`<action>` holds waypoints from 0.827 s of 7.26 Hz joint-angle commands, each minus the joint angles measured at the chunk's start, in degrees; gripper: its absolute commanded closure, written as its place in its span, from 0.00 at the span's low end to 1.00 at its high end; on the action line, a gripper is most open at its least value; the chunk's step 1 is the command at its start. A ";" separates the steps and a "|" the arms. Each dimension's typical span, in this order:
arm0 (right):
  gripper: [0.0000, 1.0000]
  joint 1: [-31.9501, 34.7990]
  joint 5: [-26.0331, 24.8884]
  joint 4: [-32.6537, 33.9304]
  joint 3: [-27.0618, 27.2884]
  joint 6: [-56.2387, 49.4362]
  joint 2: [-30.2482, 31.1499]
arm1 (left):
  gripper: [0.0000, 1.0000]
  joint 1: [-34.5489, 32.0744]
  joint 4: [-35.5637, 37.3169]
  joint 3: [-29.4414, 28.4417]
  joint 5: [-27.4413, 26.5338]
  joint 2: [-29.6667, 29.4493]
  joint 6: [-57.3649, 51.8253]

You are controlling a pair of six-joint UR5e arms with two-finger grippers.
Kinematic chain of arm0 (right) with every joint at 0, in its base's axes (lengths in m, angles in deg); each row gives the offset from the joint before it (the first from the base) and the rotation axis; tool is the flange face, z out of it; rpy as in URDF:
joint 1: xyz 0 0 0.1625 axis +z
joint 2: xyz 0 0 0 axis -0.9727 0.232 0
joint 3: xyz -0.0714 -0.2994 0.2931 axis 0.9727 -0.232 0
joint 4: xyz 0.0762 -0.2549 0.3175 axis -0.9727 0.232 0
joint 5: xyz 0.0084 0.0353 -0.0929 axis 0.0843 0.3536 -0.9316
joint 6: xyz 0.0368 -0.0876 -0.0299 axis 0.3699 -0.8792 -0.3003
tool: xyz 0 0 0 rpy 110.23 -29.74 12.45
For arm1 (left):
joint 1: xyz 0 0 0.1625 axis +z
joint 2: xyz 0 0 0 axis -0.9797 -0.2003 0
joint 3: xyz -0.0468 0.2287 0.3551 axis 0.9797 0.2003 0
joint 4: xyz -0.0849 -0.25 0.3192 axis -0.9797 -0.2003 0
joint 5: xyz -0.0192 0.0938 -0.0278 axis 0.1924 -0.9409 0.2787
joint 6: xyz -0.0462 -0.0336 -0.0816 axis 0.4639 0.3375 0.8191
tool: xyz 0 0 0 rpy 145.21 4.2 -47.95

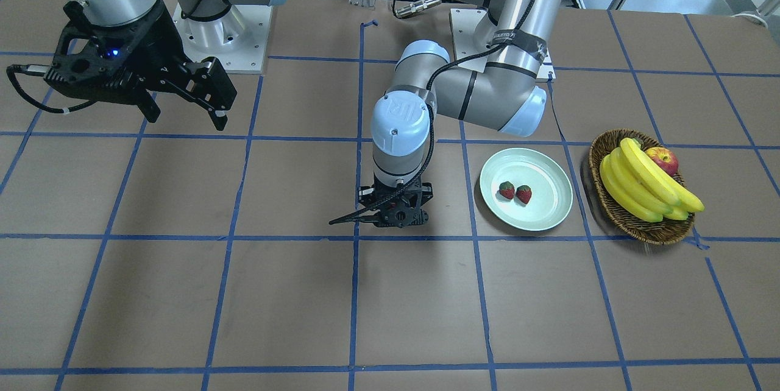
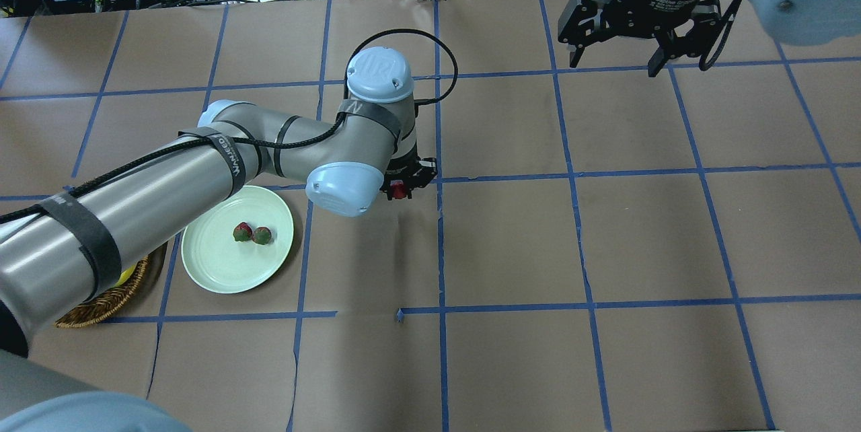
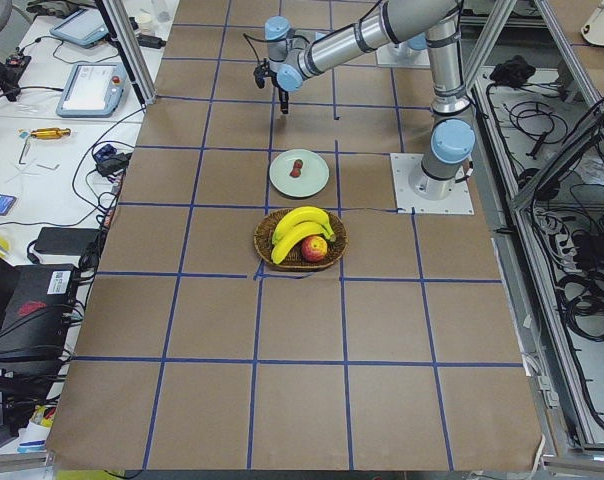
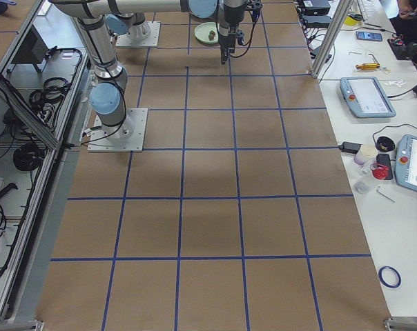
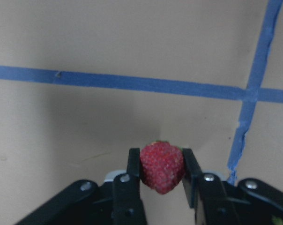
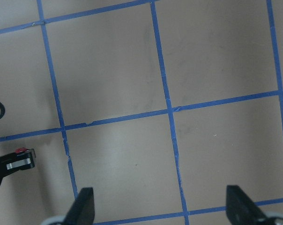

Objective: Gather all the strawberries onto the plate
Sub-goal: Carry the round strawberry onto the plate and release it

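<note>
My left gripper (image 5: 161, 159) is shut on a red strawberry (image 5: 162, 167), held between both fingers close over the brown table near a blue tape crossing. From overhead this strawberry (image 2: 398, 190) shows as a red spot under the left gripper (image 2: 401, 186), right of the plate. Two more strawberries (image 1: 506, 190) (image 1: 524, 194) lie side by side inside the pale mint-green plate (image 1: 548, 211). My right gripper (image 1: 186, 118) hangs open and empty high above the table, far from the plate (image 2: 222, 264).
A brown wicker basket (image 1: 615, 214) with yellow bananas (image 1: 640, 187) and a red-yellow apple (image 1: 663, 158) stands just beyond the plate on my left side. Blue tape lines grid the brown paper table. The left arm's elbow (image 2: 340, 186) hangs near the plate.
</note>
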 commanded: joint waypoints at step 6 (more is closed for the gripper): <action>0.00 0.00 0.10 -0.10 0.35 -0.02 0.06 | 0.85 31.89 -6.35 17.31 -13.38 15.78 -43.91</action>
